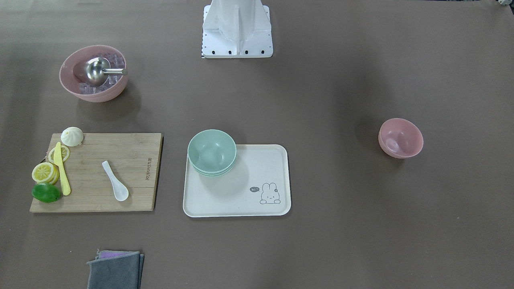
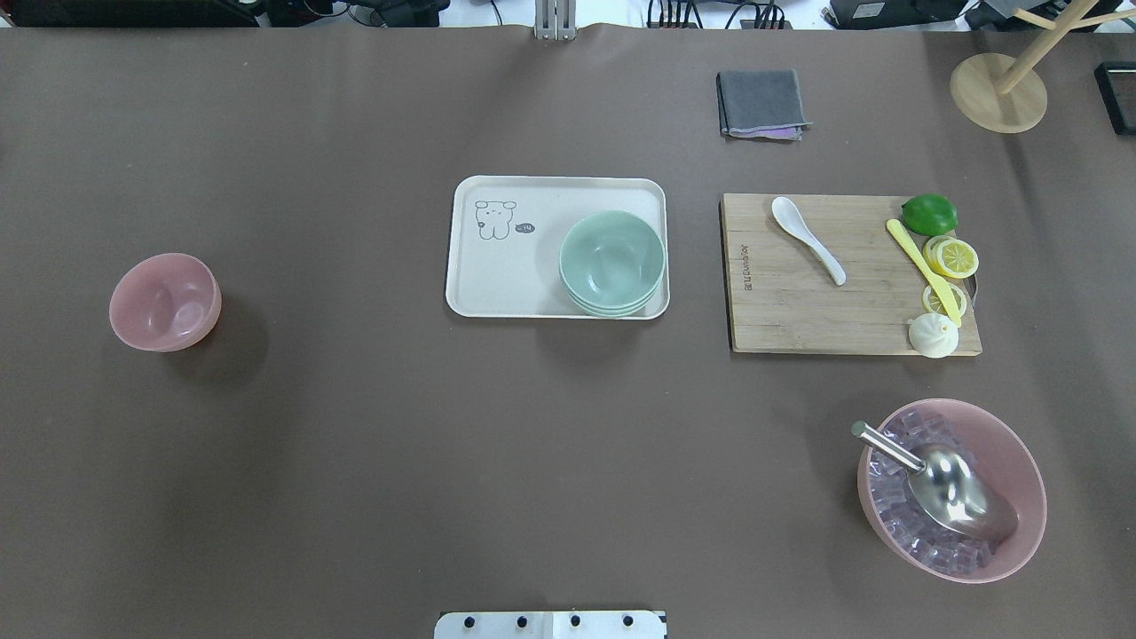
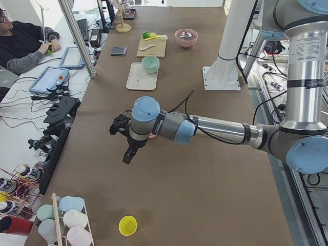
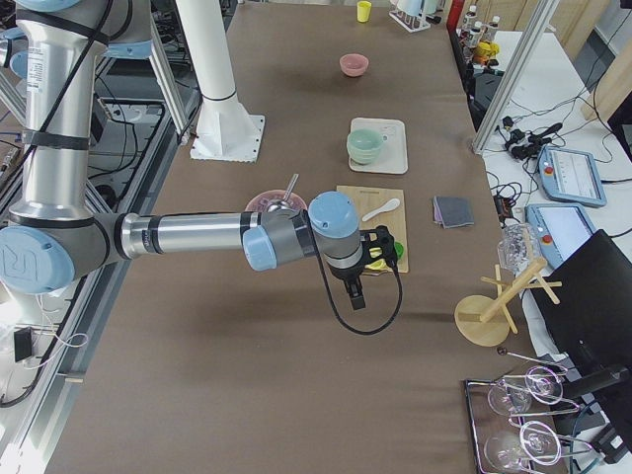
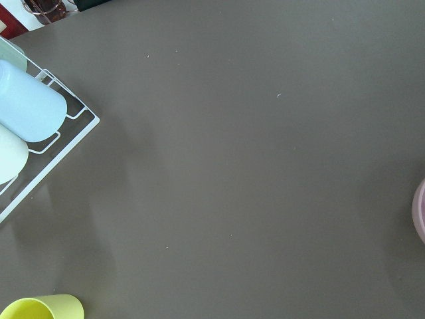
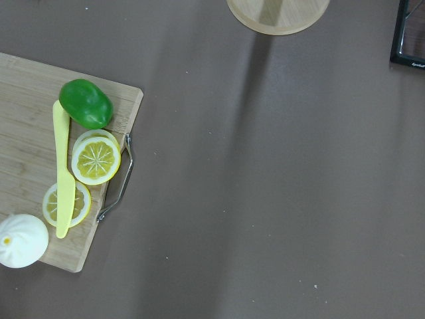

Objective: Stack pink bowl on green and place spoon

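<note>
The small pink bowl (image 2: 164,301) stands alone, upright and empty, on the table's left side; its rim just shows at the left wrist view's right edge (image 5: 420,211). Stacked green bowls (image 2: 612,260) sit on the near right corner of the white tray (image 2: 497,275). The white spoon (image 2: 806,238) lies on the wooden cutting board (image 2: 799,311). My left gripper (image 3: 119,125) hovers above the table's left end near the pink bowl. My right gripper (image 4: 380,247) hovers by the board's outer edge. Both show only in the side views, so I cannot tell whether they are open or shut.
The board also holds a lime (image 2: 929,213), lemon slices, a yellow knife (image 2: 923,269) and a bun. A large pink bowl (image 2: 1021,453) with ice and a metal scoop, a grey cloth (image 2: 761,104), a wooden stand (image 2: 997,91) and a cup rack (image 5: 33,133) stand around.
</note>
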